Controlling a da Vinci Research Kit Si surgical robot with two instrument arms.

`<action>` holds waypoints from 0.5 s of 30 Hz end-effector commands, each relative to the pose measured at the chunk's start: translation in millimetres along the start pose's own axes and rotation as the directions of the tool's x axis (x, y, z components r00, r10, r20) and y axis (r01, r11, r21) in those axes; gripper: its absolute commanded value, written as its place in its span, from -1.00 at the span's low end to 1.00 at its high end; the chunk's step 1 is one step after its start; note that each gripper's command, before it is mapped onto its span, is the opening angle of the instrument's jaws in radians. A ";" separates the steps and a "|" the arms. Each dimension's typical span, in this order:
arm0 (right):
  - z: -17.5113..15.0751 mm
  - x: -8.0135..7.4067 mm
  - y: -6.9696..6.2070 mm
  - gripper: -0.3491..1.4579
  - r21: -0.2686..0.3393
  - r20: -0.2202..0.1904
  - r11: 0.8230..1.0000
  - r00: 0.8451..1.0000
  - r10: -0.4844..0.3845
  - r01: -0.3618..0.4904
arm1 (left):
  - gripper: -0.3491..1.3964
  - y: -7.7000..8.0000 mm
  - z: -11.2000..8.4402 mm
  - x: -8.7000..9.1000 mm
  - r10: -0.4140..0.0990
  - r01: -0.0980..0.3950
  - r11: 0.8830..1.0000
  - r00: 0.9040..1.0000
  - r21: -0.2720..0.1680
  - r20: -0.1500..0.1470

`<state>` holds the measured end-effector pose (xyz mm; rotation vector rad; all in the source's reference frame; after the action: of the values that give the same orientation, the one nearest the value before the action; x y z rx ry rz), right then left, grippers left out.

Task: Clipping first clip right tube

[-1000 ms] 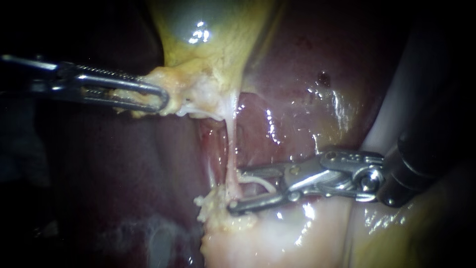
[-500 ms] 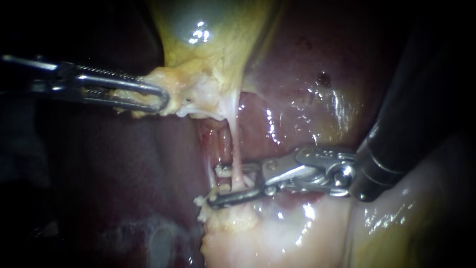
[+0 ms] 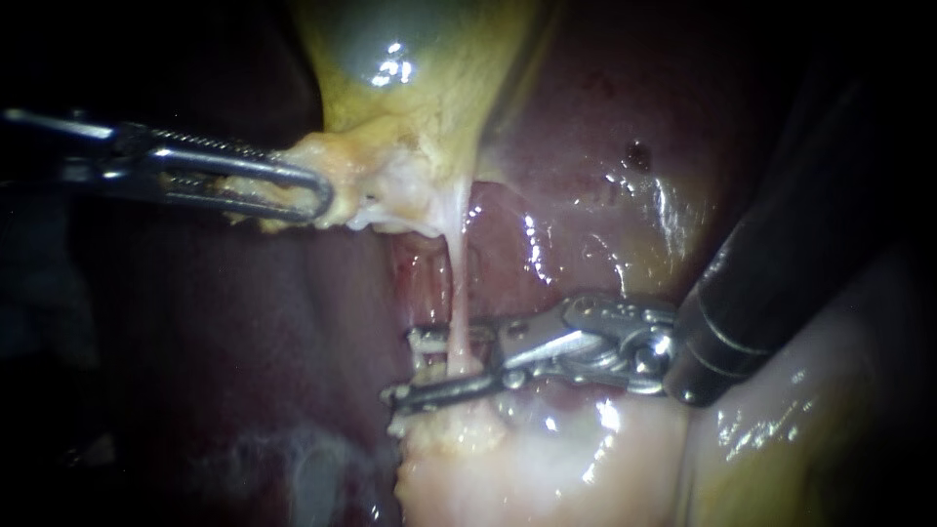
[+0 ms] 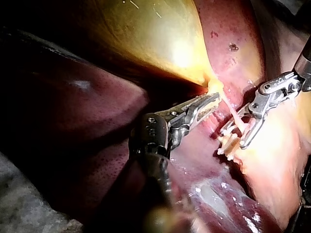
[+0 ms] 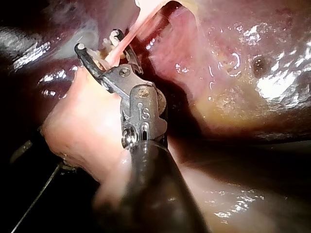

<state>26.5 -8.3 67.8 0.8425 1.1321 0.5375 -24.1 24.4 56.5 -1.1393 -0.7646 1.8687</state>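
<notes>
Behind lies the liver [image 3: 595, 137], above it the gallbladder [image 3: 429, 88]. The left instrument [image 3: 317, 195] has its pincer clamped on tissue at the gallbladder's neck. The tube [image 3: 456, 293] runs near-vertical from the neck to a pale fatty mound [image 3: 508, 468]. The right instrument [image 3: 405, 366] has its pincer apart, straddling the tube's lower end, with bare tube above.

Dark red liver [image 3: 605, 176] underneath; yellow gallbladder [image 3: 410, 59] resting on it, tube [image 3: 457, 293] stretched across.
</notes>
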 end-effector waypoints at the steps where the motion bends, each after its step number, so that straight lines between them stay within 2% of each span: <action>1: 0.2 0.3 -0.6 -0.06 0.014 -0.006 1.000 1.000 0.008 -0.008 | -1.00 0.0 0.0 0.0 0.000 0.000 1.000 1.000 0.000 0.000; 8: 1.4 1.0 -3.5 -0.06 0.075 -0.003 0.997 1.000 0.007 -0.007 | -1.00 0.0 0.0 0.0 0.000 0.000 1.000 1.000 0.000 0.000; 11: 1.5 1.1 -3.8 -0.06 0.088 0.003 0.996 1.000 0.002 -0.002 | -1.00 0.0 0.0 0.0 0.000 0.000 1.000 1.000 0.000 0.000; 15: 1.3 1.1 -3.5 -0.06 0.084 0.001 0.996 1.000 0.003 -0.003 | -1.00 0.0 0.0 0.0 0.000 0.000 1.000 1.000 0.000 0.000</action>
<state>28.1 -9.9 64.6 0.9165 1.1599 0.4962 -24.1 24.4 56.5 -1.1395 -0.7642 1.8690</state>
